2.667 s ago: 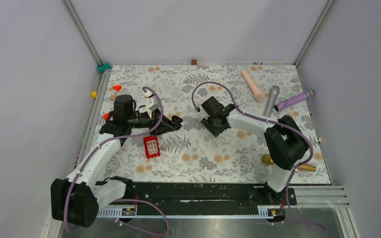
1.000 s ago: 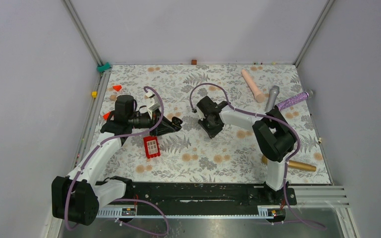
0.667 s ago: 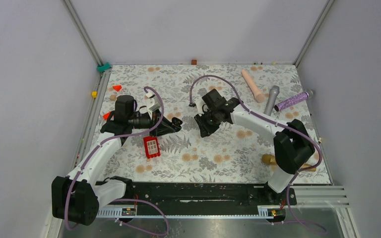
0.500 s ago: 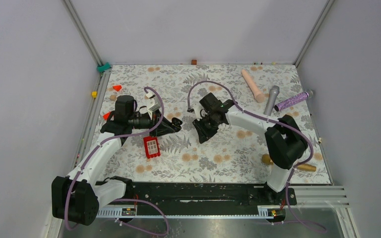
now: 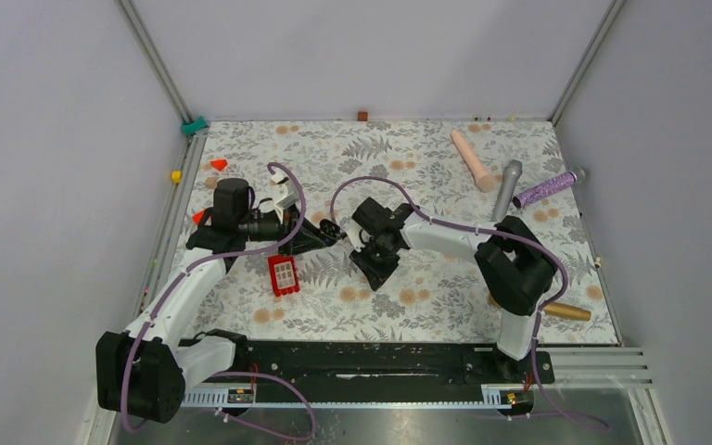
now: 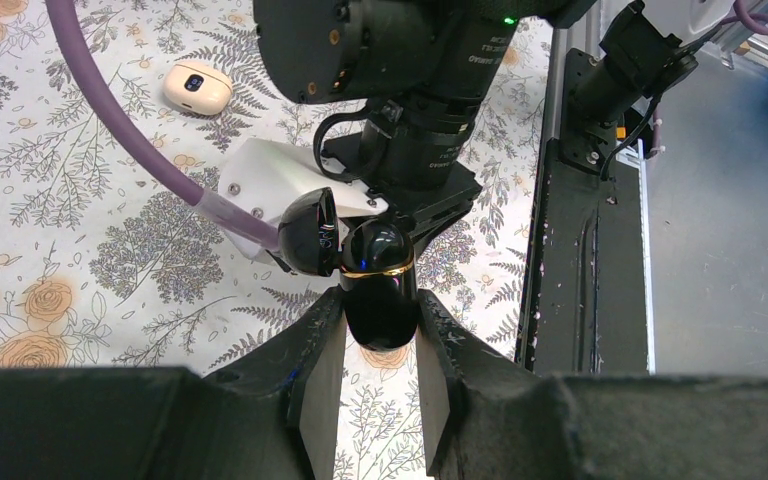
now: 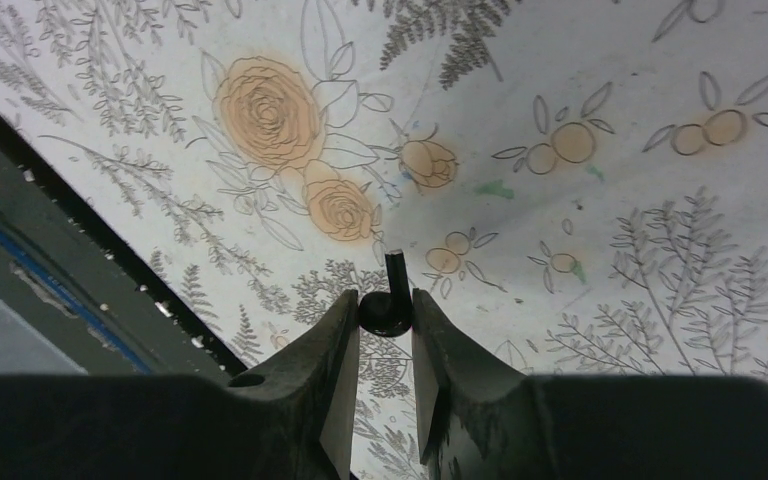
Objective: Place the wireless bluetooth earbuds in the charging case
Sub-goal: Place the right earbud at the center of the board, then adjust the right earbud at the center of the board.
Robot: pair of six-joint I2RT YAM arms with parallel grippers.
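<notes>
The charging case [image 6: 380, 290] is glossy black with a gold band, and its lid [image 6: 310, 232] stands open to the left. My left gripper [image 6: 380, 312] is shut on the case body and holds it above the flowered mat; from above the case [image 5: 332, 228] shows at the fingertips. My right gripper [image 7: 386, 312] is shut on one of the tiny black earbuds [image 7: 388, 305], whose stem points away from the jaws. In the top view the right gripper [image 5: 372, 271] hangs just right of the case and hides the earbud. The right wrist [image 6: 410, 70] looms close behind the case.
A red block [image 5: 284, 274] lies near the left gripper. A pink cylinder [image 5: 472, 158], a grey rod [image 5: 507, 185] and a purple rod [image 5: 547, 188] lie back right, and a gold cylinder [image 5: 565, 311] front right. A beige oval [image 6: 198, 88] rests on the mat.
The right arm has swung left and toward the near edge, bringing its gripper close beside the case. The left arm has not moved.
</notes>
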